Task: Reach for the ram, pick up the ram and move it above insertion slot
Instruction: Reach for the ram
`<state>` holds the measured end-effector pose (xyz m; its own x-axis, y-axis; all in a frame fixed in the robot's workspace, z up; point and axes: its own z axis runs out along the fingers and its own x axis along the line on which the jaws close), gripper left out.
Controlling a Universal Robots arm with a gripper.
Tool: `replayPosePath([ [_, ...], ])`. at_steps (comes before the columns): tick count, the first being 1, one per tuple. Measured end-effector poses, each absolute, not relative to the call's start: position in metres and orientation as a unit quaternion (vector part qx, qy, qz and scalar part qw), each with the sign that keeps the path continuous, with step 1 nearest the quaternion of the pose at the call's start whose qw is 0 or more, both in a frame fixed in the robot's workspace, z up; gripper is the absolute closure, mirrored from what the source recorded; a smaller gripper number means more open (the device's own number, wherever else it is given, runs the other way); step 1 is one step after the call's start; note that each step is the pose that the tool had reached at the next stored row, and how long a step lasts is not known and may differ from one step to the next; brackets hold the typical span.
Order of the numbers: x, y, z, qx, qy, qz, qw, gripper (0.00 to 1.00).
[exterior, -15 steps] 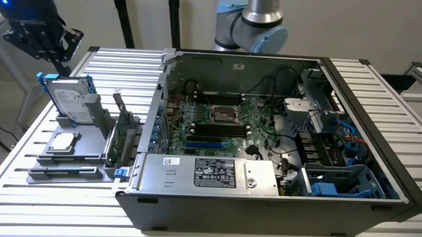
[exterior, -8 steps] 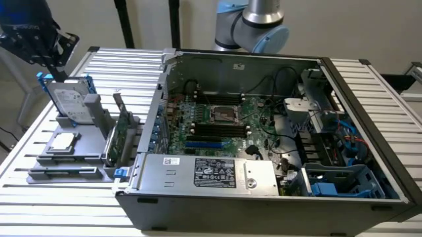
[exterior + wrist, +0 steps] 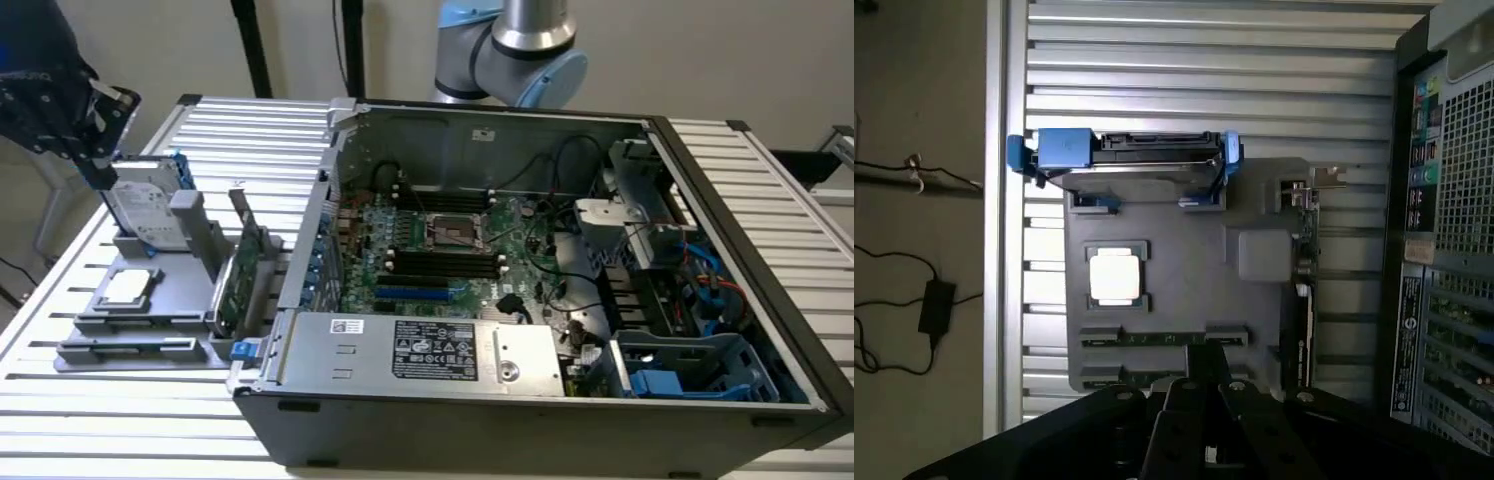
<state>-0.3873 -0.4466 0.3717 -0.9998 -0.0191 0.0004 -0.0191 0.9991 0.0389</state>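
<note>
Tool (image 3: 1206, 368) hung over the near end of the gray fixture (image 3: 1184, 290), at the exterior view's left on the slatted desk (image 3: 80, 420). I saw nothing in it, and it was closed. The fixture served as the parts tray. A hard drive (image 3: 144, 205) stood on edge at its far end, and a processor chip (image 3: 127, 288) lay flat in a square recess at the middle. The ram (image 3: 1144, 338) sat edge-up in a long slot on the far side of the chip from the drive, well below the tool's tip and untouched. A second slot like it lay closer to the tool; I could not tell whether it held a stick. The wider expansion card (image 3: 240, 285) stood upright along the fixture's side nearest the computer case (image 3: 534, 430). I judged the ram light, stiff and thin, and fragile at its chips and contact edge. With its lower edge down in the slot, the place to take hold looked to be the two flat faces near mid-length, squarely, so the stick would not twist or tip on the lift. Further right, the case lay open on its side with the motherboard (image 3: 514, 215) exposed. The long black memory slots (image 3: 441, 263) looked unoccupied, well apart from the ram. A labelled power supply (image 3: 427, 350) sat along the front wall, and a blue drive cage (image 3: 687, 375) filled the corner at the exterior view's right.
</note>
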Motion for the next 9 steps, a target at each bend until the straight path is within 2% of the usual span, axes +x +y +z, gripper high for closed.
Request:
replayPosePath([
  [9, -0.397, -0.479, 0.372, 0.011, -1.0, -0.019, 0.0, 0.89],
])
